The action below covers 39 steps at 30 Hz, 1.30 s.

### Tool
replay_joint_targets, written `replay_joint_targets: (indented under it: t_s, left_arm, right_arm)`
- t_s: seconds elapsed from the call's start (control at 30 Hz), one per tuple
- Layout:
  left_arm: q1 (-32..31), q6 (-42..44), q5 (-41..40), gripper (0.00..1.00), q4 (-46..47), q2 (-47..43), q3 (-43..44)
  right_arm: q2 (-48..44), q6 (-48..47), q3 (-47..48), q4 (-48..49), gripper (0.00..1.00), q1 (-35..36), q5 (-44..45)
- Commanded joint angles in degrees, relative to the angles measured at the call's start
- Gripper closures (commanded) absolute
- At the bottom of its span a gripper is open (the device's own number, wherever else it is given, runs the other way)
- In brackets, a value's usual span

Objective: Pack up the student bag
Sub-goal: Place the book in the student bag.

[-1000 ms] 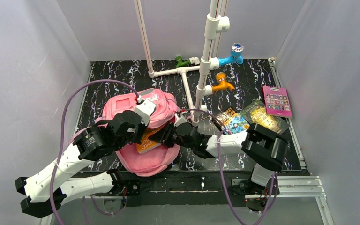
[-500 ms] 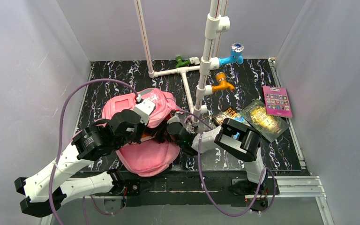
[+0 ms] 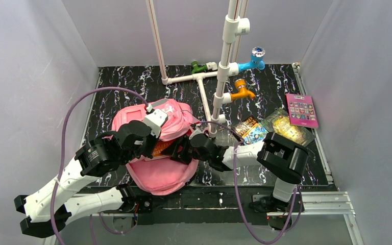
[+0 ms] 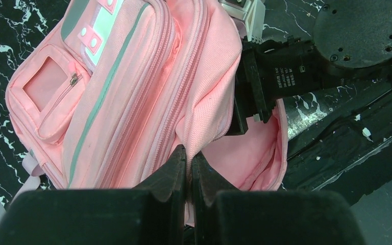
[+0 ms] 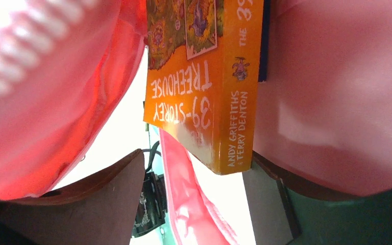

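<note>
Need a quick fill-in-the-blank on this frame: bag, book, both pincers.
The left pincer is shut on the rim of the ____ student bag.
The book in the bag's mouth has an ____ spine.
The right pincer, reaching in at that book, has its jaws ____.
Missing words: pink; orange; open.

White-shelled left arm, matching right arm, black joint housings, black fingers, looped purple cables, screw-holed round plate.
</note>
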Motion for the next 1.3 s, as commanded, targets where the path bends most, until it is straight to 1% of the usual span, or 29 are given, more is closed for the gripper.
replay_joint_targets:
  t_s: [0.0,0.07,0.1,0.13,0.17,0.2,0.23,0.27,0.3,0.37,0.4,0.43,0.47,0.5,0.6,0.67,0.73,0.77,0.83,1.0,1.03,1.1,1.17,1.23,1.27]
  left_arm:
    - [-0.11,-0.6,-0.05,1.0,3.55,-1.31,1.54]
    - [-0.14,-0.77,0.21,1.0,3.59,-1.26,1.5]
    - [-0.12,-0.91,0.5,1.0,3.5,-1.25,1.57]
    - [-0.14,-1.09,0.85,1.0,3.49,-1.19,1.67]
    - [-0.12,-1.3,1.13,1.0,3.52,-1.17,1.7]
    - [-0.15,-1.49,1.42,1.0,3.53,-1.1,1.75]
    - [-0.1,-1.69,1.74,1.0,3.53,-1.03,1.8]
    - [-0.15,-1.86,2.01,1.0,3.48,-0.86,1.9]
    - [-0.16,-1.97,2.23,1.0,3.49,-0.64,2.03]
    - [-0.09,-1.94,2.11,1.0,3.52,-0.19,2.14]
    - [-0.11,-1.86,1.9,1.0,3.48,0.0,2.27]
    - [-0.09,-1.89,1.62,1.0,3.56,0.1,2.4]
    - [-0.11,-1.9,1.39,1.0,3.61,0.15,2.5]
    - [-0.09,-1.8,1.13,1.0,3.62,0.17,2.58]
    - [-0.14,-1.46,0.16,1.0,3.64,-0.22,2.17]
    - [-0.15,-1.2,-0.6,1.0,3.72,-0.61,1.66]
    - [-0.11,-1.17,-1.54,1.0,3.93,-1.17,1.25]
    - [-0.13,-1.18,-1.74,1.0,4.07,-1.26,1.19]
    - [-0.1,-1.41,-1.7,1.0,4.23,-1.48,1.23]
    - [-0.15,-2.23,0.14,1.0,4.27,-0.72,1.64]
    - [-0.1,-2.68,0.72,1.0,4.34,-0.44,1.75]
    - [-0.17,-3.75,2.11,1.0,4.8,0.36,2.45]
    - [-0.1,-4.32,3.61,1.0,5.37,1.2,3.31]
    - [-0.09,-4.47,4.13,1.0,5.72,2.03,3.76]
    - [-0.09,-4.4,3.89,1.0,5.94,2.34,3.62]
  right_arm:
    - [-1.9,-4.75,0.77,-1.72,0.25,-0.46,6.17]
    - [0.59,-5.59,3.03,-1.01,0.36,-1.04,4.46]
    - [1.82,-5.9,4.28,0.28,0.45,-1.11,3.68]
    - [3.08,-6.42,5.38,1.0,0.63,-1.11,3.25]
    - [4.31,-6.82,6.75,0.96,0.76,-1.11,2.92]
    - [5.8,-7.5,8.52,1.03,0.86,-1.04,2.27]
    - [7.34,-8.43,10.17,1.67,0.93,-1.03,1.43]
    - [8.86,-9.16,12.15,2.7,0.97,-0.95,0.87]
    - [10.21,-10.37,14.2,3.52,0.98,-0.94,0.6]
    - [11.66,-12.31,17.67,2.87,0.96,-0.94,1.51]
    - [11.82,-13.46,18.65,2.42,0.89,-0.94,2.59]
    - [11.88,-13.92,19.38,0.97,0.77,-0.94,3.45]
    - [11.8,-14.01,19.82,-0.94,0.68,-1.2,3.59]
    - [11.26,-14.14,19.72,-2.59,0.64,-1.4,3.36]
    - [7.15,-14.55,15.55,-5.75,0.53,-1.32,3.69]
    - [3.32,-14.97,10.8,-5.08,0.47,-1.27,4.43]
    - [-1.11,-15.63,5.16,-3.91,0.4,-1.4,7.85]
    - [-2.38,-15.97,3.58,-3.42,0.39,-1.76,8.97]
    - [-3.26,-16.69,2.56,-2.02,0.39,-2.7,9.26]
    - [0.82,-18.8,8.34,-1.66,0.4,-3.66,10.47]
    - [1.97,-19.24,8.97,0.44,0.41,-3.55,11.67]
    - [3.95,-19.27,8.03,6.95,0.42,-2.74,16.79]
    - [6.26,-18.22,8.44,9.89,0.42,-2.69,19.98]
    - [9.35,-18.31,11.47,10.09,0.42,-3.15,18.25]
    - [10.77,-18.74,13.69,8.09,0.42,-3.22,16.81]
